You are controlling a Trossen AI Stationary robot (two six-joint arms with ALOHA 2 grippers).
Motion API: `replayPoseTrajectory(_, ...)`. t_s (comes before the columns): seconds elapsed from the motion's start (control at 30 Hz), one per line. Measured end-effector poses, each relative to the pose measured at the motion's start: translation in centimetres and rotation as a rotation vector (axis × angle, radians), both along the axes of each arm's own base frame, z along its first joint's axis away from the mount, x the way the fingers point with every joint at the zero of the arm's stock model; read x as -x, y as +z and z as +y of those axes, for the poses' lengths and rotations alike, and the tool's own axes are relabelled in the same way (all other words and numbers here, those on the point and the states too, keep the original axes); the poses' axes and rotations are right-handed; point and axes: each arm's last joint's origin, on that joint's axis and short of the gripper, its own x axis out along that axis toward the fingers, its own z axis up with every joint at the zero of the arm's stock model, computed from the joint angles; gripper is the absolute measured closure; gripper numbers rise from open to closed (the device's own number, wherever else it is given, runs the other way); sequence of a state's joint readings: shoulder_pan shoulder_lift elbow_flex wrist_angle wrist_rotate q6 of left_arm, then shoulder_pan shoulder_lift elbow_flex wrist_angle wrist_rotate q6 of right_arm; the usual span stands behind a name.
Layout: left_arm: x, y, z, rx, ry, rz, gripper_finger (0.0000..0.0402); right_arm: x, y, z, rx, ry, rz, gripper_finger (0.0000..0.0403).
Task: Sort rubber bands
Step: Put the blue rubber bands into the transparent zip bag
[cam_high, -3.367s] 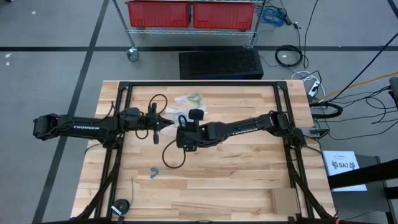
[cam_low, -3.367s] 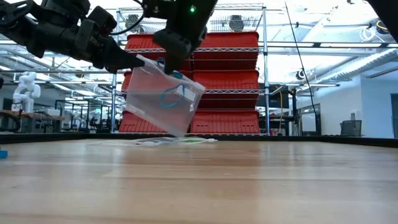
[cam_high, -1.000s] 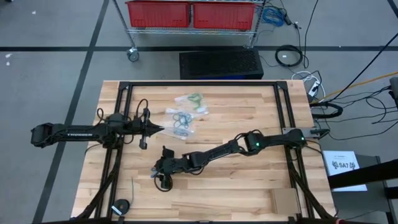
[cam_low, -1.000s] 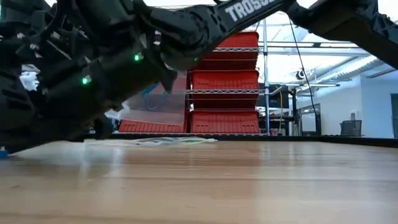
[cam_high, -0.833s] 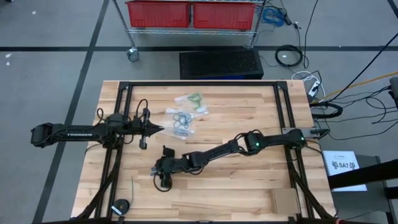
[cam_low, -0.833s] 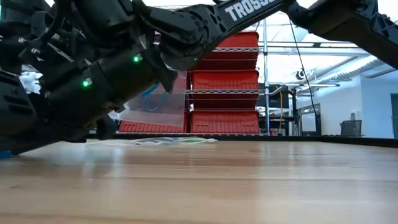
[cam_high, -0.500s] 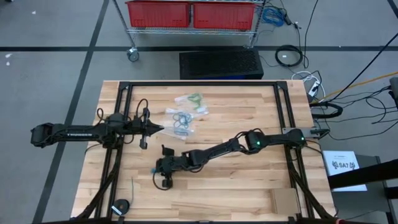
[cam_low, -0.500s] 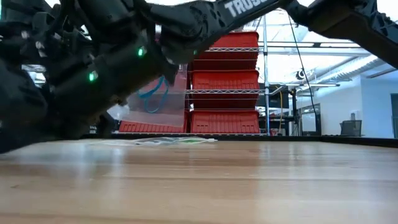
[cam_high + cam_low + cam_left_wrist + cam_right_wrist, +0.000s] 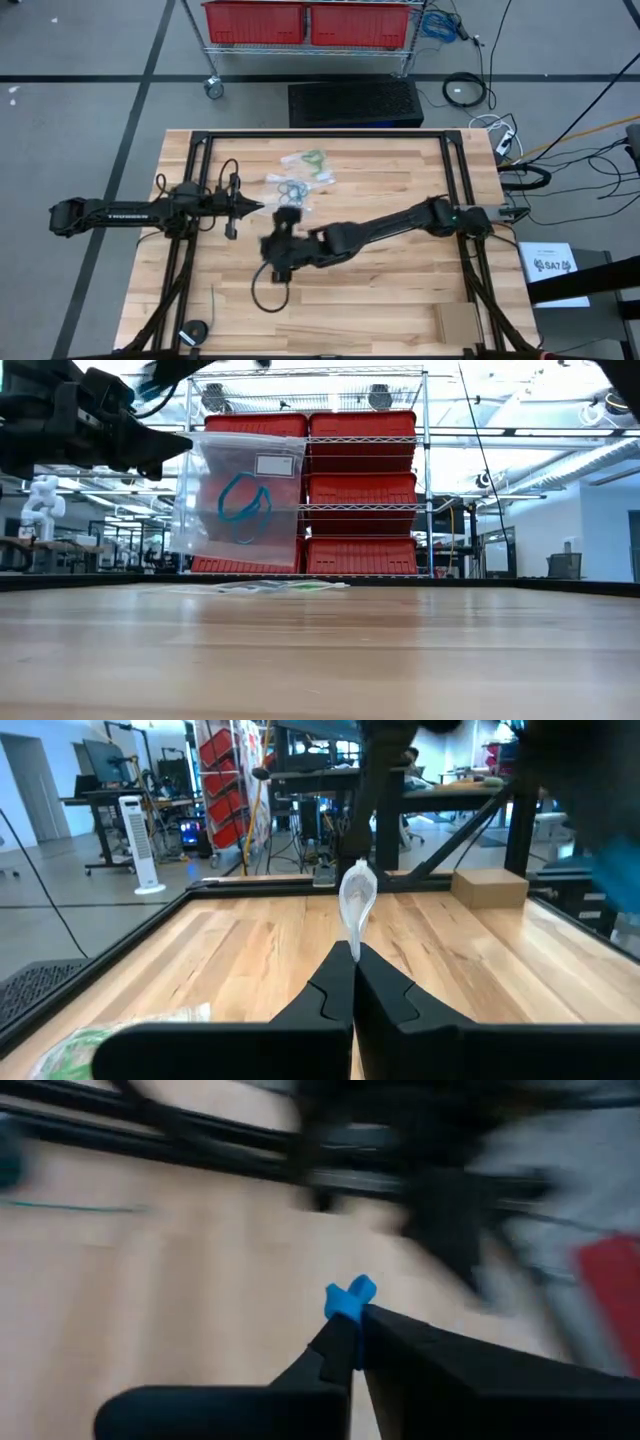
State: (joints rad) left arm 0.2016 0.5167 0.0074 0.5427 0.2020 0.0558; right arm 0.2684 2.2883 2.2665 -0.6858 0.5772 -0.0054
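Bright blue rubber band [image 9: 350, 1297], bunched small, pinched in right gripper [image 9: 352, 1342].

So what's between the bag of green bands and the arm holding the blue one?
In the high view, another clear zip bag with dark bands lies between the green-band bag and the right end effector.

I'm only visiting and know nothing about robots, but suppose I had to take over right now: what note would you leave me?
Left gripper: shut on the clear bag, holding it up above the table; teal bands are inside.
Right gripper: shut on a bright blue band, lifted near the table's middle.
Two more bags lie flat on the table's far side, with green and dark bands.
Done: the blue band is picked up.
Left: probably to drop it into a bag; I see no loose bands remaining.
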Motion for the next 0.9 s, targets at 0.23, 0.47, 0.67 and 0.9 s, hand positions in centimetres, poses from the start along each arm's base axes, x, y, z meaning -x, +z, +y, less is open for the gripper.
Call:
replayPoseTrajectory(0.23,0.0,-0.1,0.0,-0.002,0.0,0.008,0.0401,2.0,2.5,-2.3,0.127,-0.14,0.048,0.0402)
replayPoseTrajectory(0.47,0.0,-0.1,0.0,-0.002,0.0,0.009,0.0401,1.4,-0.8,-4.5,0.131,-0.192,0.205,0.0403)
replayPoseTrajectory(0.67,0.0,-0.1,0.0,-0.003,0.0,0.009,0.0401,1.1,-1.7,-5.6,0.096,-0.211,0.238,0.0403)
replayPoseTrajectory(0.9,0.0,-0.1,0.0,-0.003,0.0,0.008,0.0401,0.7,-2.0,-7.0,-0.1,-0.18,0.238,0.0377)
